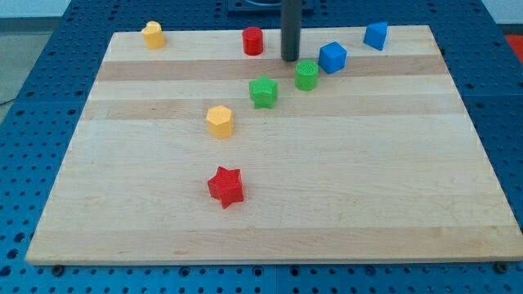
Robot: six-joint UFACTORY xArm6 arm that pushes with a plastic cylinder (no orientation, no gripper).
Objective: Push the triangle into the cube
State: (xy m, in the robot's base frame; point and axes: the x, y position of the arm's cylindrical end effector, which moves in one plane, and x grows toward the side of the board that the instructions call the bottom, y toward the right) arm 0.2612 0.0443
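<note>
My tip (290, 59) rests on the board near the view's top, between the red cylinder (252, 41) on its left and the blue cube (333, 57) on its right, touching neither. A blue block that looks like a triangle (375, 35) sits further right, near the top edge and apart from the cube. A green cylinder (306, 74) lies just below and right of the tip, close to the cube's lower left.
A green star (263, 91) lies left of the green cylinder. A yellow hexagon-like block (220, 121) is mid-board and a red star (225, 186) sits below it. Another yellow block (151, 34) is at the top left. The wooden board (409, 204) lies on a blue pegboard.
</note>
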